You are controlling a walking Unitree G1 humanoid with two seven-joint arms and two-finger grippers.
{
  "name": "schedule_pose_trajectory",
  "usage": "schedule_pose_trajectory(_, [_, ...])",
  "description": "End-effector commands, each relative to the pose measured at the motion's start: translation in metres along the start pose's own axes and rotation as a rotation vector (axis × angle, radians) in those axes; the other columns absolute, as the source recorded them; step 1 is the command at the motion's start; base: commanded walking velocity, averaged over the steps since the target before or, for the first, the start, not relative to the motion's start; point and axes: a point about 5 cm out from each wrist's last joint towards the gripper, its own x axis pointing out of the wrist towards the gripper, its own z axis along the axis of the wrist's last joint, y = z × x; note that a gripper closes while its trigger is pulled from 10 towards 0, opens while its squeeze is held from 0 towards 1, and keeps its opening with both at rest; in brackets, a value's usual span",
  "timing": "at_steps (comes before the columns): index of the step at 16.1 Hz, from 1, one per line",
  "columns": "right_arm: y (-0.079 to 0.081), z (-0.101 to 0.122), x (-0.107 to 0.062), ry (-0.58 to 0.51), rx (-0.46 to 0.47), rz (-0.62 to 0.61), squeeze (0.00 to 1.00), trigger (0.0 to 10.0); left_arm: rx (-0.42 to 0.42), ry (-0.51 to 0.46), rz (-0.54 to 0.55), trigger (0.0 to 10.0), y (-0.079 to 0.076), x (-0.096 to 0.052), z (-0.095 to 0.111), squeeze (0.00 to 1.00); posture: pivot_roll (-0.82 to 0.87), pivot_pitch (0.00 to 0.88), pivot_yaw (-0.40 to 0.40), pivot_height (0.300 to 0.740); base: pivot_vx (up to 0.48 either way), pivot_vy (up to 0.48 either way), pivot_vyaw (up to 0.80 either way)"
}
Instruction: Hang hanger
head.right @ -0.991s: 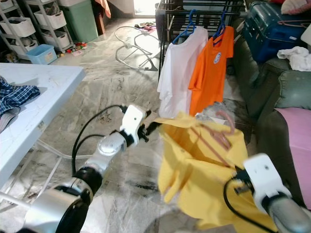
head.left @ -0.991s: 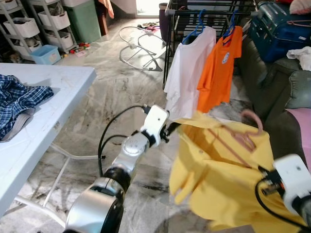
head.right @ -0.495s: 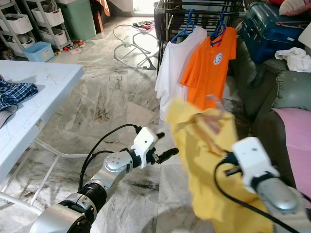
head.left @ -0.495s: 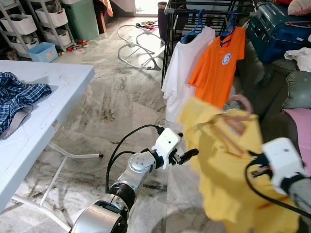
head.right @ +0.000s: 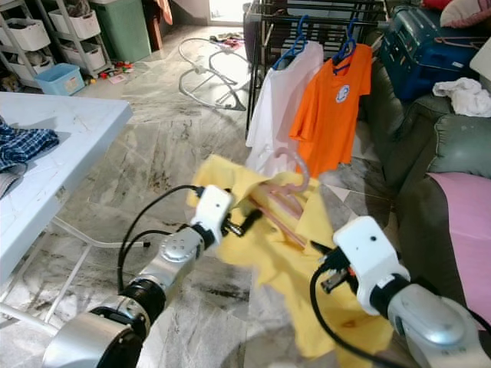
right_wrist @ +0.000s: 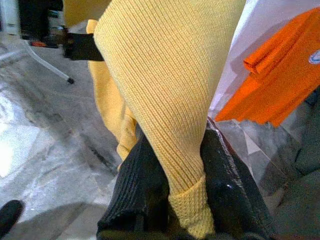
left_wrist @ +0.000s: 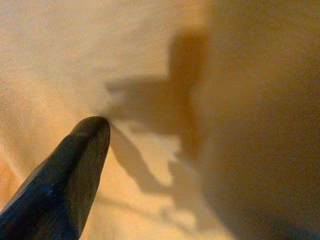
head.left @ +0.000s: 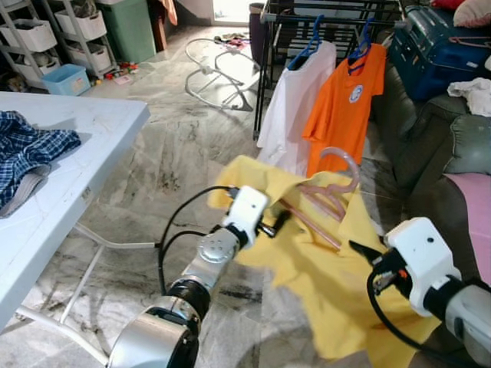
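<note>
A yellow shirt [head.left: 322, 284] on a pink hanger [head.left: 331, 184] is stretched out between my two arms, high above the floor. The hanger's hook points up and back toward the black clothes rack [head.left: 337, 9]. My right gripper [head.left: 359, 250] is at the shirt's right side. In the right wrist view it [right_wrist: 175, 150] is shut on a ribbed yellow edge of the shirt [right_wrist: 165, 75]. My left gripper [head.left: 276, 224] lies against the shirt's left part, with the cloth raised around it. The left wrist view is close on yellow fabric [left_wrist: 150, 60].
A white shirt [head.left: 295, 107] and an orange shirt [head.left: 345, 100] hang on blue hangers on the rack. A white table [head.left: 77, 161] with a plaid garment [head.left: 31, 149] stands at the left. A sofa [head.left: 460, 146] and a blue suitcase [head.left: 437, 38] are at the right. Marble floor lies between.
The shirt has swung left and spread out. My left gripper, clear of it half a second ago, is back against it. The right arm has risen higher.
</note>
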Motion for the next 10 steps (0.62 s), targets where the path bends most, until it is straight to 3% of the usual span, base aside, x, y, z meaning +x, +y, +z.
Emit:
schedule_pose_trajectory(1, [-0.002,0.01,-0.007,-0.04,-0.024,-0.01,0.0,0.0,0.002,0.009,0.025,10.0,0.004,0.002,0.003,1.0,-0.19,0.007,-0.015,0.74,0.0,0.0,0.0])
schedule_pose_trajectory(4, [0.002,0.009,-0.013,-0.027,0.004,-0.003,0.0,0.0,-0.034,0.001,0.155,10.0,0.021,0.002,0.008,1.0,-0.2,0.005,-0.009,0.74,0.0,0.0,0.0])
schedule_pose_trajectory(9, [-0.004,-0.001,-0.016,0.01,0.032,-0.048,0.0,0.0,-0.048,0.026,0.149,10.0,0.025,0.002,0.008,1.0,-0.19,0.004,-0.002,0.74,0.0,0.0,0.0])
schedule_pose_trajectory(10, [-0.006,-0.004,-0.015,0.022,0.031,-0.056,0.0,0.0,-0.052,0.026,0.14,10.0,0.025,0.002,0.008,0.84,-0.19,0.004,-0.001,0.74,0.0,0.0,0.0])
